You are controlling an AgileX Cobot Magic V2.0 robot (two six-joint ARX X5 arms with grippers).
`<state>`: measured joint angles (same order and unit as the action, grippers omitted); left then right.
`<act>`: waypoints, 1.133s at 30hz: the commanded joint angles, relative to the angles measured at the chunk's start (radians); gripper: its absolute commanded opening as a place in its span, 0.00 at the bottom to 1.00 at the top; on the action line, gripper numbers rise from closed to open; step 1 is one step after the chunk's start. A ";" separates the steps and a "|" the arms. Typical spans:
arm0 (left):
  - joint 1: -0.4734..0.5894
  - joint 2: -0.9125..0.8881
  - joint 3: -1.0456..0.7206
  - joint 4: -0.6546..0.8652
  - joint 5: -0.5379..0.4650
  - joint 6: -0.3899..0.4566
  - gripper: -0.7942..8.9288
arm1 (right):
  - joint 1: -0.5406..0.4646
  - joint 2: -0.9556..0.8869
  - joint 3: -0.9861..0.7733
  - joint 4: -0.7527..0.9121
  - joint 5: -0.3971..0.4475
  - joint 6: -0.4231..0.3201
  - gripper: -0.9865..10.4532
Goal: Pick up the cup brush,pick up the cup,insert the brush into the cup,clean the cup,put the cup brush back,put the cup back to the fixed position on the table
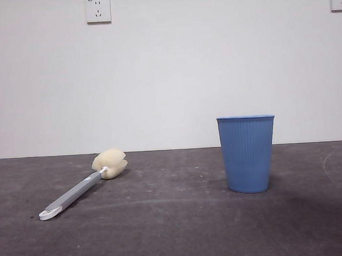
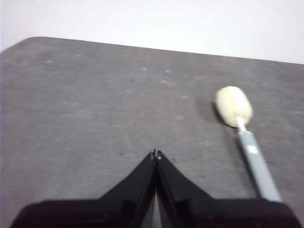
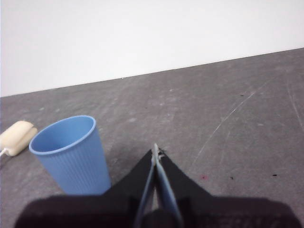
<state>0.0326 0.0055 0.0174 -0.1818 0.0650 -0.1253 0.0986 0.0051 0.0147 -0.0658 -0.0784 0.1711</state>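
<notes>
One cup brush lies flat at the left of the table, sponge head toward the wall; one cup stands upright to the right, well apart from it. Two wall sockets sit above. The left gripper and right gripper each have jaws together, empty, nothing between them and either item.

Neither arm shows in the front view, and each wrist camera looks down past its own black jaws, the left gripper and the right gripper alike pressed tip to tip, holding nothing, poised above the tabletop.
</notes>
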 commanded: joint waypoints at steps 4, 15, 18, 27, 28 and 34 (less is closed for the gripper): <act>0.000 -0.002 0.055 -0.040 0.054 -0.084 0.07 | 0.000 0.011 0.005 0.016 -0.024 0.125 0.08; 0.000 0.137 0.315 -0.148 0.117 -0.138 0.08 | 0.001 0.223 0.218 0.004 -0.143 0.148 0.08; 0.000 0.222 0.419 -0.211 0.171 -0.136 0.08 | 0.001 0.325 0.325 -0.052 -0.227 0.124 0.08; 0.000 0.473 0.761 -0.543 0.338 -0.019 0.07 | 0.001 0.607 0.733 -0.520 -0.395 -0.099 0.08; 0.000 0.492 0.790 -0.586 0.338 -0.002 0.07 | 0.001 0.629 0.771 -0.575 -0.395 -0.121 0.08; 0.000 0.570 0.921 -0.829 0.337 0.128 0.07 | 0.001 0.724 0.946 -0.847 -0.395 -0.233 0.08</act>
<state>0.0326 0.5755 0.9318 -0.9859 0.3996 -0.0628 0.0986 0.7273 0.9524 -0.8967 -0.4717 -0.0071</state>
